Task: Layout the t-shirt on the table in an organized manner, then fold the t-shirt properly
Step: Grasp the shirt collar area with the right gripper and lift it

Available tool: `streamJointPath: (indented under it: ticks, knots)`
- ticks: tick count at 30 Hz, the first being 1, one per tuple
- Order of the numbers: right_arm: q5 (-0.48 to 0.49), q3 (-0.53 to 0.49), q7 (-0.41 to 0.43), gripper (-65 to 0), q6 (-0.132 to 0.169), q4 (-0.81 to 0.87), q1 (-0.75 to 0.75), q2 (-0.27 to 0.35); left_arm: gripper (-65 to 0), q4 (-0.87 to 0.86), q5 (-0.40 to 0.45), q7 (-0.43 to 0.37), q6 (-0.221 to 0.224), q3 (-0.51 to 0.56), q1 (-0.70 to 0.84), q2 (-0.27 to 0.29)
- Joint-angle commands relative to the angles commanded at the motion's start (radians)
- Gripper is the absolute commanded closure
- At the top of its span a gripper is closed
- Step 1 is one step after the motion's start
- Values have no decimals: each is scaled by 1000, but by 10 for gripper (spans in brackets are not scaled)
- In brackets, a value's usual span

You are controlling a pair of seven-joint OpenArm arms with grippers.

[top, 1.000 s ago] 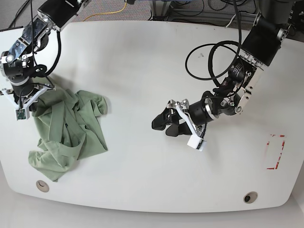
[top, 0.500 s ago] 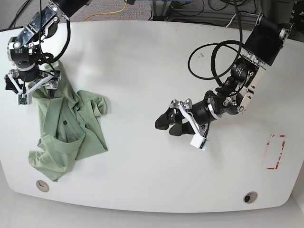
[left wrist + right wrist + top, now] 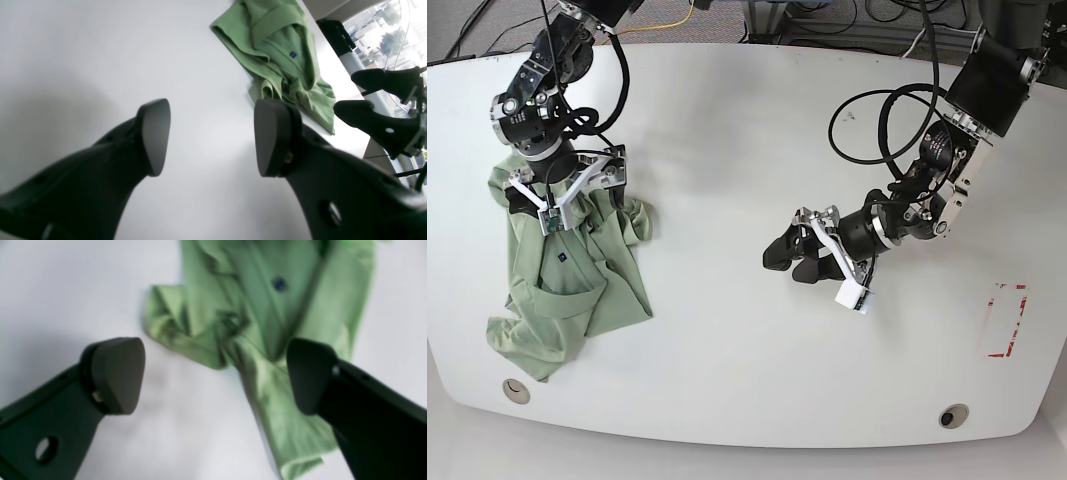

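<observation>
Now, white tabletop (image 3: 727, 130) carries all. Green t-shirt (image 3: 567, 290) lies crumpled right under right claw (image 3: 567, 190), far from left claw (image 3: 789, 258). Right claw spread wide, holding nothing, hangs over shirt's top part. Left claw spread too, empty, over bare tabletop. Small dark label (image 3: 279, 283) shows near neck.

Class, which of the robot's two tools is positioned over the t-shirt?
The right tool, open above the t-shirt at the table's edge. The left tool, also open, is over bare tabletop.
</observation>
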Motion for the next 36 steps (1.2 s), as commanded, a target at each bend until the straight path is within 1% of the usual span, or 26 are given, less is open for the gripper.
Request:
streamJointPath:
  ticks: [5,9,11,13,17,20,23,24,27,29,31,36]
  knots:
    - [-5,-40,5,-650,0,-49,14,-5,-374,0,0,0,0,0,3,-2]
    - [-8,-97,6,-650,0,-92,25,-2,-374,0,0,0,0,0,3,-2]
    - [-9,-124,20,-650,0,-114,26,0,-374,0,0,0,0,0,5,-2]
    - [-17,-155,55,-650,0,-132,25,6,-374,0,0,0,0,0,9,-2]
    - [-98,-236,138,-650,0,-181,26,20,-374,0,0,0,0,0,9,-2]
    - [-141,-244,207,-650,0,-232,31,20,-374,0,0,0,-2,-2,11,-3]
    - [-167,-241,233,-650,0,-308,66,26,-374,0,0,0,-2,-2,12,-11]
    - [-170,-239,238,-650,0,-327,72,28,-374,0,0,0,-2,-2,12,-14]
    - [-161,-239,284,-650,0,-397,84,61,-374,0,0,0,-2,-2,18,-17]
    - [-161,-239,313,-650,0,-436,92,66,-374,0,0,0,-3,-2,18,-17]
    - [-161,-229,334,-650,0,-470,107,71,-374,0,0,0,-3,-2,21,-18]
    - [-161,-181,344,-650,0,-526,140,74,-374,2,0,0,-5,-2,32,-31]
